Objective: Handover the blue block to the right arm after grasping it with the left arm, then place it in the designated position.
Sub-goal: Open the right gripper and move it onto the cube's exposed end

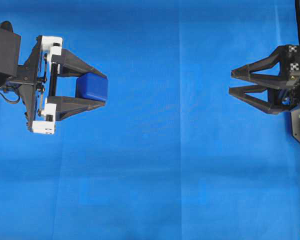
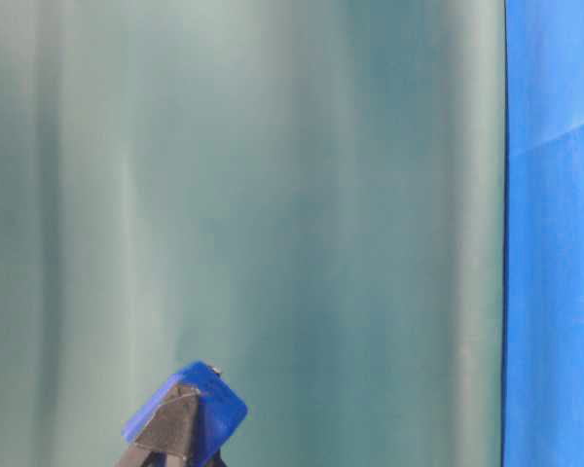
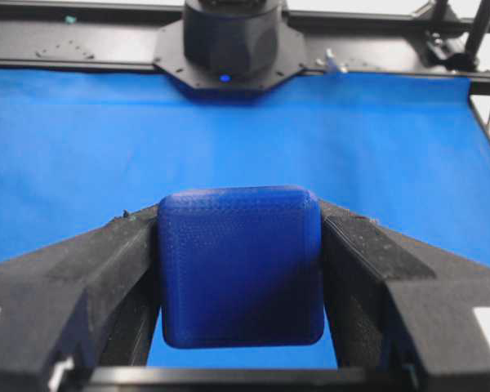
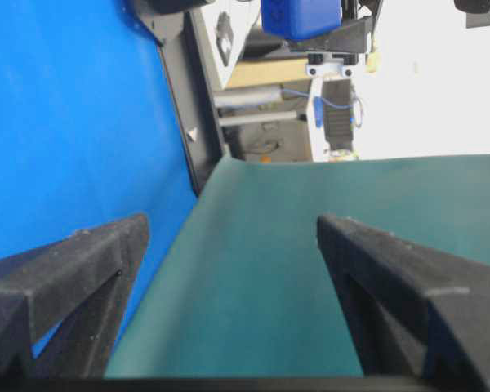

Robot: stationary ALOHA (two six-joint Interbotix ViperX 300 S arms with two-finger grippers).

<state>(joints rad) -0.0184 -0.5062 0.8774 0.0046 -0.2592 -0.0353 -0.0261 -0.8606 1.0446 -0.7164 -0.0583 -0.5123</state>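
Note:
The blue block [image 1: 91,87] is a dark-blue cube with rounded edges, clamped between the two black fingers of my left gripper [image 1: 104,89], the one with white brackets. It hangs above the blue cloth on the left. In the left wrist view the blue block [image 3: 241,265] fills the gap, and both fingers [image 3: 114,261] press its sides. The table-level view shows the blue block [image 2: 209,404] at the bottom edge. My right gripper [image 1: 231,82] is at the far right, rolled on its side, open and empty, pointing at the block across a wide gap. The right wrist view shows the right gripper [image 4: 233,224] spread wide, with the blue block [image 4: 298,18] far off at the top.
The blue cloth [image 1: 155,165] covers the whole table. A teal-green backdrop [image 2: 273,195] hangs behind the workspace. The black frame rail and the right arm's base [image 3: 229,41] stand along the far edge in the left wrist view.

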